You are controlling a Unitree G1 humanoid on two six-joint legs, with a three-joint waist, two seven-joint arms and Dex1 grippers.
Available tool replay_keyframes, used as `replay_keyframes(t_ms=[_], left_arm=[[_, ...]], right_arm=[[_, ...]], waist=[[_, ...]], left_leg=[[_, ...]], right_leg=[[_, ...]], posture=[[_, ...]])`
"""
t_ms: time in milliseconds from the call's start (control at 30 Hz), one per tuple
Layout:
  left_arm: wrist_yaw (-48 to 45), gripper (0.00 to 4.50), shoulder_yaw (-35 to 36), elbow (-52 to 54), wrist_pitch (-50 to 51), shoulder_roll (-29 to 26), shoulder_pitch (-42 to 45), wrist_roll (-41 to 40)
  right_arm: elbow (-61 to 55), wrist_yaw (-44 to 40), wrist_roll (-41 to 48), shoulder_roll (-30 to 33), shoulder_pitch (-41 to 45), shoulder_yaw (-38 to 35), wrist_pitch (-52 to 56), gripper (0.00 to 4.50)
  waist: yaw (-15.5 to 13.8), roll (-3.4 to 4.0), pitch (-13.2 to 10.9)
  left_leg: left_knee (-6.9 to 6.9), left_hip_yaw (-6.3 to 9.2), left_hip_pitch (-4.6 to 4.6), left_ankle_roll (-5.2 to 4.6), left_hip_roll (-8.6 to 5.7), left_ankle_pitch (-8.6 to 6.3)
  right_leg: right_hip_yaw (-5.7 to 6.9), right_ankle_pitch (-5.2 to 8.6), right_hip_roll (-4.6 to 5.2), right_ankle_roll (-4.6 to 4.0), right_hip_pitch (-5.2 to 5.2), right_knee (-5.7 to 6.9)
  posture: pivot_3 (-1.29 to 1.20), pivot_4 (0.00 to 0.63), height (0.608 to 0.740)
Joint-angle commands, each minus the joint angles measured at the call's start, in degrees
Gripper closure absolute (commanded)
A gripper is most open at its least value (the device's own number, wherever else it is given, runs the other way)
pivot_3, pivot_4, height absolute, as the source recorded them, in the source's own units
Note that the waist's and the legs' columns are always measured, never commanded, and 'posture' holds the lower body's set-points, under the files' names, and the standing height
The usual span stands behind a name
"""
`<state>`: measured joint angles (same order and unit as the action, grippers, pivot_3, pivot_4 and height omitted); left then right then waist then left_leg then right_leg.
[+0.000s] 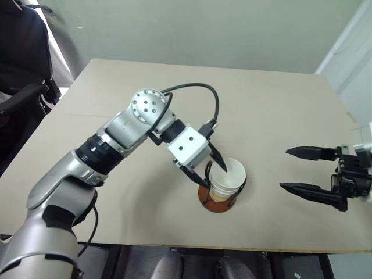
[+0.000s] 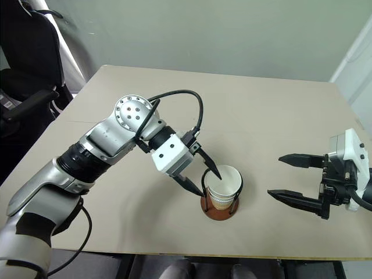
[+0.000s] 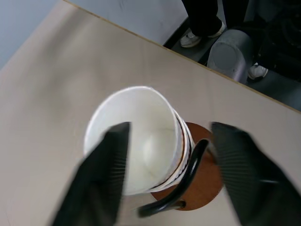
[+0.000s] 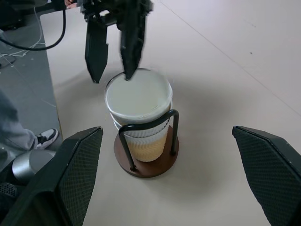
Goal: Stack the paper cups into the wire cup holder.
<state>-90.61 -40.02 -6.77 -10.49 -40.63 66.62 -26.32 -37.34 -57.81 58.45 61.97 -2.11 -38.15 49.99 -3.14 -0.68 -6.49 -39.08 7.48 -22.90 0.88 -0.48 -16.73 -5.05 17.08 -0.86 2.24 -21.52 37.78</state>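
The paper cups [image 1: 229, 180] stand nested in one stack inside the wire cup holder [image 4: 146, 165], near the table's front edge. The top cup [image 4: 138, 96] shows its white inside, and tan ribbing shows on the stack lower down. The holder's reddish-brown base [image 3: 202, 183] and a black wire loop show around the stack. My left gripper [image 1: 214, 177] is open at the top cup's rim, with one finger over its mouth and the other outside on the left. My right gripper [image 1: 283, 168] stands open to the right of the stack, apart from it and pointing toward it.
The tan table [image 1: 174, 104] stretches back to a grey-green wall. A black chair [image 1: 23, 58] stands off its left edge. A person's shoes [image 3: 197, 35] are on the floor beyond the table's edge.
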Motion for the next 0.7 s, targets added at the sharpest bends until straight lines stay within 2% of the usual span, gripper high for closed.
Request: replay_keyframes(t_ms=[33,67,200,333,500,700], left_arm=[[-1.9,0.21,1.9,-0.3,-0.8,1.0,2.0,0.4],[-1.9,0.06,2.6,-0.8,-0.5,1.4,2.1,0.6],[-1.9,0.06,6.8,-4.0,2.6,2.1,3.3,0.2],[-1.5,0.06,14.1,-8.1,5.4,-0.2,2.1,1.5],[0.0,0.06,24.0,-12.9,11.4,-11.5,-4.3,2.9],[3.4,0.06,32.9,-7.1,19.2,-19.5,-16.0,2.6]], right_arm=[[-0.4,-0.3,0.5,0.6,-0.2,-2.8,-0.7,0.0],[-0.3,-0.4,0.4,0.6,-0.2,-2.8,-0.8,0.0],[0.4,-1.4,0.1,1.0,0.3,-1.9,-1.7,0.0],[1.6,-3.5,-0.6,1.8,0.9,0.0,-2.7,0.0],[4.7,-10.3,-3.8,4.7,-0.5,1.6,-4.5,0.0],[11.1,-15.5,-7.0,7.3,4.0,6.5,-8.1,0.0]], waist=[[0.0,0.0,0.0],[0.0,0.0,0.0],[0.0,0.0,0.0],[0.0,0.01,0.0],[1.2,0.11,0.1],[1.2,0.1,0.0]], left_leg=[[0.0,0.0,0.0,0.0,0.0,0.0],[0.0,0.0,0.0,0.0,0.0,0.0],[0.0,0.0,-0.02,0.0,0.0,0.0],[0.02,0.0,-0.01,0.0,0.0,0.0],[0.16,-0.01,0.0,0.01,0.05,0.01],[0.25,0.03,-0.07,0.02,0.0,0.01]], right_leg=[[0.01,0.0,0.0,0.0,0.0,0.0],[0.01,0.0,0.0,0.0,0.0,0.0],[0.01,0.0,0.0,0.0,0.0,0.0],[0.01,0.0,-0.02,0.0,-0.03,0.0],[-0.08,0.0,-0.09,0.0,-0.11,0.02],[-0.05,0.0,0.0,0.0,-0.13,-0.11]], posture=[[0.0,0.15,0.74],[0.0,0.15,0.74],[0.0,0.15,0.74],[0.0,0.15,0.74],[0.0,0.15,0.74],[0.0,0.15,0.74]])
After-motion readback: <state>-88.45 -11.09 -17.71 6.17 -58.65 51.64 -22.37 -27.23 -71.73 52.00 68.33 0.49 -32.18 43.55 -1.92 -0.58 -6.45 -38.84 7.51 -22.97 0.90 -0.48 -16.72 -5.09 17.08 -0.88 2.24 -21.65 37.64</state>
